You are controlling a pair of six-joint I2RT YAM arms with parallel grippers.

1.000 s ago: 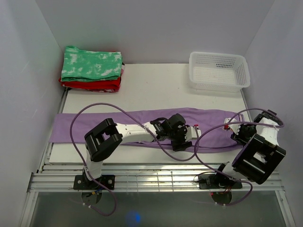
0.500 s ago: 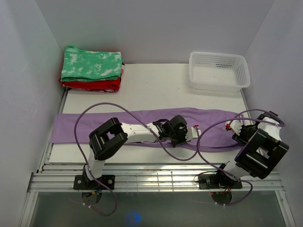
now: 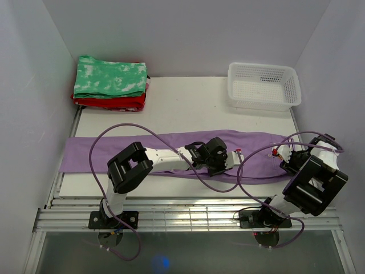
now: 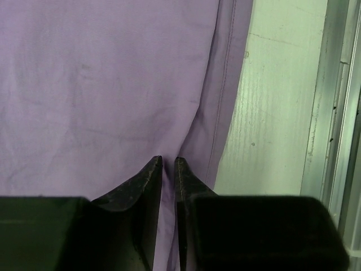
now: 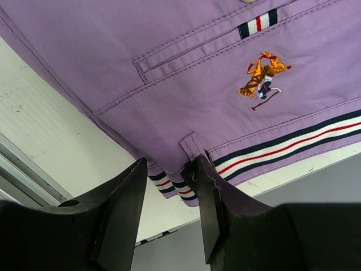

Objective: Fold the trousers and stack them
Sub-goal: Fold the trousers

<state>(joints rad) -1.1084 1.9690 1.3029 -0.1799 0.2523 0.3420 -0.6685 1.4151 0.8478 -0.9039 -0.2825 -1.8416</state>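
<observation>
The lavender trousers (image 3: pixel 142 149) lie flat in a long strip across the table, waistband at the right. My left gripper (image 3: pixel 234 155) rests low on them near the middle. In the left wrist view its fingertips (image 4: pixel 168 162) stand almost together, pinching a small ridge of trousers fabric (image 4: pixel 113 84) beside the seamed near edge. My right gripper (image 3: pixel 279 153) is at the waistband end. In the right wrist view its jaws (image 5: pixel 168 169) stand apart astride the striped waistband corner (image 5: pixel 175 186). The right finger (image 5: pixel 206 186) touches a belt loop, and bare table shows beside the left one.
A folded green-and-white garment (image 3: pixel 111 77) lies on a red one (image 3: pixel 108 103) at the back left. A white mesh basket (image 3: pixel 231 85) stands at the back right. Metal rails (image 3: pixel 188 214) run along the near table edge, and purple cables (image 3: pixel 114 128) loop over the trousers.
My left gripper has slid slightly right and away from the near edge, and its jaws have closed onto the fabric. The right arm has shifted a little right.
</observation>
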